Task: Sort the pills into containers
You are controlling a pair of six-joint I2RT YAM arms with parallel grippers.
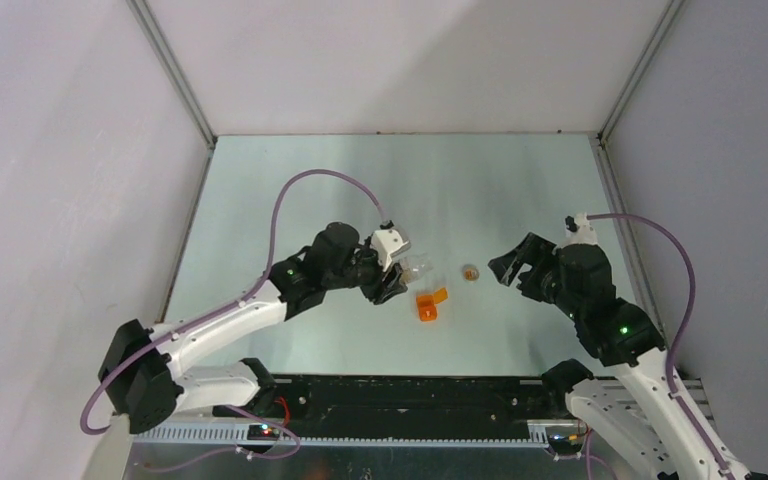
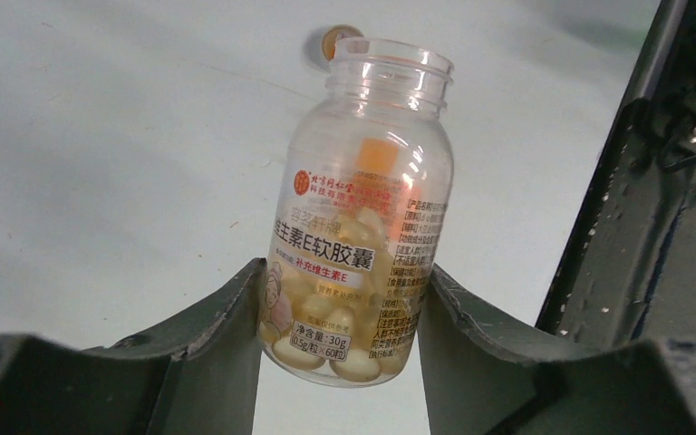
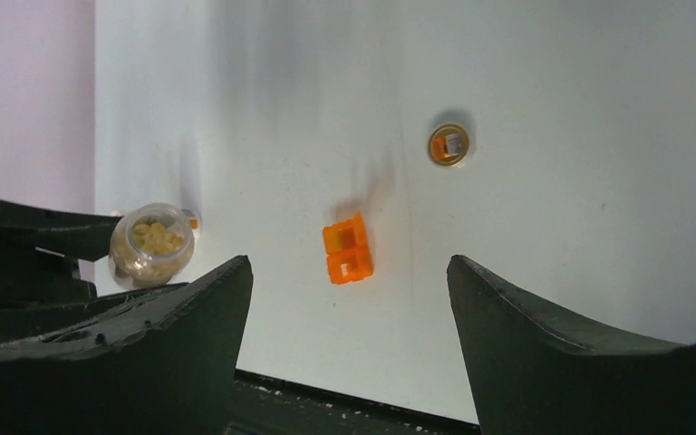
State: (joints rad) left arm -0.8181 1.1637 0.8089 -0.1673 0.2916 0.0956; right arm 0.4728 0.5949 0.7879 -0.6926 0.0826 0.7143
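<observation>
The left jaws pinch a clear pill bottle (image 2: 362, 208) by its lower body, at the centre of the left wrist view. Its mouth is open, and pale yellow capsules (image 2: 326, 355) lie at its bottom. The right jaws are spread wide with nothing between them, at the right of the top view. On the tabletop (image 1: 310, 200), a small orange container (image 1: 430, 303) sits just below and right of the bottle. A round gold thing (image 1: 470, 272), perhaps the bottle's cap, lies between the container and the right jaws.

The left arm reaches from its base toward 2 o'clock, its end effector (image 1: 403, 270) clamped on both sides of a clear pill bottle (image 2: 362, 199). The right arm bends toward 11 o'clock, its end effector (image 1: 508, 264) showing fingers (image 3: 172, 344) spread wide apart, holding nothing.
</observation>
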